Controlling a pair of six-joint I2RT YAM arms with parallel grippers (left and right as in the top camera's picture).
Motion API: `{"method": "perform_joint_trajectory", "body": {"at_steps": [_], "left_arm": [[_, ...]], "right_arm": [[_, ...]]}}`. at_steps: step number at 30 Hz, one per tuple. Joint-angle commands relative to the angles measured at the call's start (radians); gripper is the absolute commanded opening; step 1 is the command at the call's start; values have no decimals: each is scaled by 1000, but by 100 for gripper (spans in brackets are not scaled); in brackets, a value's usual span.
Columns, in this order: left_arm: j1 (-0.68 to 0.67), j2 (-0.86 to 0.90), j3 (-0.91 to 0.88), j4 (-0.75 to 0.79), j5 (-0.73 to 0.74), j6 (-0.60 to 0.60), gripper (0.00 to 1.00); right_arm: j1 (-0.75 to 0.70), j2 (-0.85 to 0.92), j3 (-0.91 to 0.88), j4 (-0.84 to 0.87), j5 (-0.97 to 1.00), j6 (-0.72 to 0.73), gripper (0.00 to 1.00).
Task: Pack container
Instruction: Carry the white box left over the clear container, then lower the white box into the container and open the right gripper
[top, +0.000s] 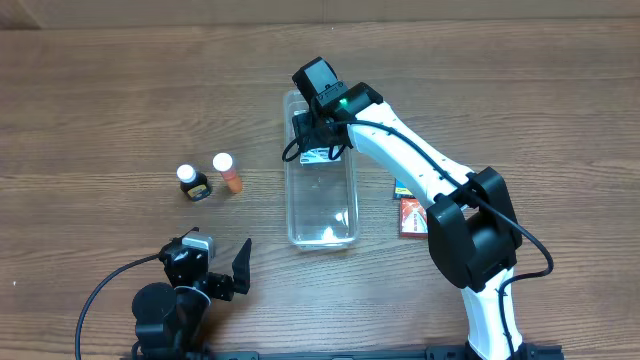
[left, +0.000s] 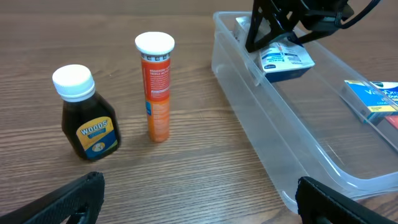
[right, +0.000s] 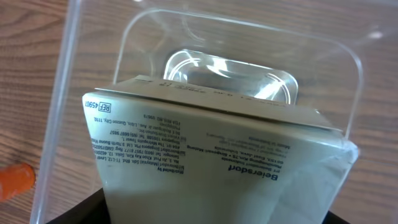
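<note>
Right arm (top: 410, 155): white links, black joints, black cable; left arm (top: 170, 300) and left end effector (left: 199, 196) appear all black.

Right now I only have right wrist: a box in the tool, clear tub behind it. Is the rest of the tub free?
Observer: Overhead, the container looks bare apart from the white box, which the right tool holds at the far end.
Operator: What's on its left?
Observer: A dark syrup bottle and an orange tube, both upright on the table, apart from each other and from the container.
Operator: Where's the left arm?
Observer: The left tool is open and low at the near side of the table. It faces the two bottles and touches nothing.
</note>
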Motion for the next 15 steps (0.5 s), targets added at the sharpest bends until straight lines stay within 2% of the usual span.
{"method": "perform_joint_trajectory", "body": {"at_steps": [1,9,15], "left_arm": [[5,-9,-3,3,8,15,100],[5,-9,-2,3,8,15,100],[5,-9,-2,3,8,15,100]], "right_arm": [[-14,15,0,1,-8,-48,71],[-14,31,8,16,-19,-15,86],[-14,21,67,-16,-19,-15,81]]}}
